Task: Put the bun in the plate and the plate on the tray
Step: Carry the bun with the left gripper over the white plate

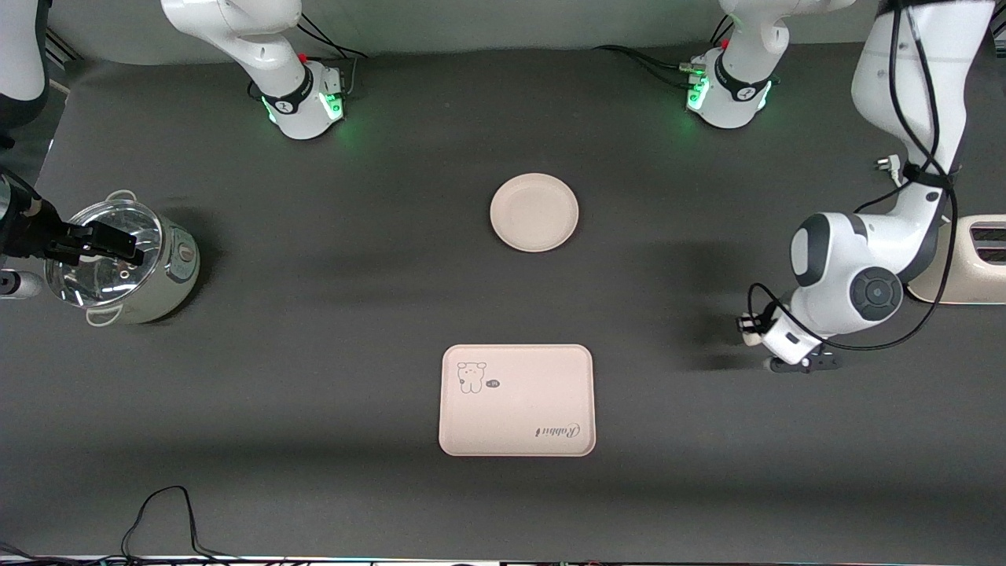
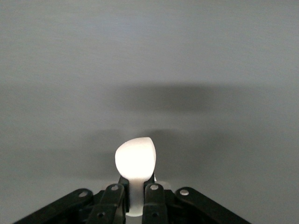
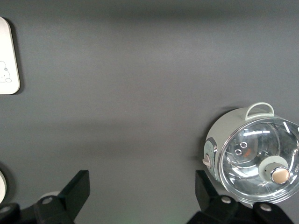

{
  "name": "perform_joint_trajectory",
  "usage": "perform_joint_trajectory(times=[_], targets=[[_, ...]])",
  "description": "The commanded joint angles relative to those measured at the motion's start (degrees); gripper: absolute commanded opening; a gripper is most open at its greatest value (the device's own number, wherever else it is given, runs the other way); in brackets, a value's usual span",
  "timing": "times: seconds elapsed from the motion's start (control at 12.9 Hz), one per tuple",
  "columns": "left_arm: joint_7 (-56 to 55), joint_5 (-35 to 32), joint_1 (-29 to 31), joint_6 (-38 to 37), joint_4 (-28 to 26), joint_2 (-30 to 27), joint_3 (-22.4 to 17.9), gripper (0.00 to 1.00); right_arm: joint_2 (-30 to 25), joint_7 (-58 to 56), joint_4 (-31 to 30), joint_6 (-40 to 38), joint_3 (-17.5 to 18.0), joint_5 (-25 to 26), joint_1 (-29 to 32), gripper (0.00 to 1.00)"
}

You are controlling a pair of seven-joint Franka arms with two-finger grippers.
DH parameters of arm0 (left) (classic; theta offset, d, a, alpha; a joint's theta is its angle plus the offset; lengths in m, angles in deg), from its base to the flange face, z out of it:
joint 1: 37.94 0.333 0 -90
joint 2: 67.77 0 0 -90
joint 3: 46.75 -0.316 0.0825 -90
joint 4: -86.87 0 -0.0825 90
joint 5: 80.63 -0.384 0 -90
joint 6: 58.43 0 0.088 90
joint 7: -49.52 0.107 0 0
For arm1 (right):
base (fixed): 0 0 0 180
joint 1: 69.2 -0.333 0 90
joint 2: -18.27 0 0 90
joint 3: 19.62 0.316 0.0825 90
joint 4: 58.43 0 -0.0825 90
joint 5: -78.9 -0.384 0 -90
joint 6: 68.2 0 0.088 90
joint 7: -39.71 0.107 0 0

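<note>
While the front view shows mostly the back of the left gripper, low over bare table toward the left arm's end and nearer the front camera than the toaster, the left wrist view makes plain what it carries: the bun, pinched between its fingers, with dark table beneath it. From the front, the bun itself shows only in part, as a small cream shape at the fingertips.

The plate lies bare on the table about midway between the two arm bases. The tray lies nearer the front camera than the plate, well apart from it, with its cartoon animal print toward the right arm's end and the "Rabbit" script at the corner toward the left arm's end. Both are well apart from the left gripper.

The right gripper hangs over the pot with its glass lid, at the right arm's end of the table. The right wrist view shows its jaws spread wide, with nothing between the fingers; it also shows the pot, the lid's knob, and a corner of the tray at the picture's edge. A black cable loops on the table at the edge nearest the front camera.
</note>
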Motion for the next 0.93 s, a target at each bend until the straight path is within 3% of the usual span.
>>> perform_joint_trajectory(times=[0.0, 0.15, 0.31, 0.46, 0.62, 0.85], targets=[[-4.0, 5.3, -1.5, -8.5, -1.8, -11.5, 6.5, 0.00, -1.0, -0.8, -0.7, 0.1, 0.0, -0.4, 0.0, 1.00], [-16.3, 5.9, -6.8, -9.3, -1.8, -15.1, 11.0, 0.00, -1.0, -0.8, -0.7, 0.1, 0.0, -0.4, 0.0, 1.00], [-35.0, 5.4, -18.5, -5.5, -2.0, -15.1, 11.2, 0.00, -1.0, -0.8, -0.7, 0.1, 0.0, -0.4, 0.0, 1.00], [-49.9, -0.7, -28.0, 1.8, -4.0, -11.7, 11.2, 0.00, -1.0, -0.8, -0.7, 0.1, -0.1, -0.4, 0.0, 1.00], [-56.6, -7.7, -32.4, 5.1, -4.3, -6.0, 11.2, 0.00, -1.0, -0.9, -0.7, 0.0, -0.1, -0.4, 0.0, 1.00], [-57.2, -8.9, -35.6, 9.6, -4.1, 0.2, 11.2, 0.00, -1.0, -0.9, -0.8, 0.0, -0.1, -0.4, 0.0, 1.00]])
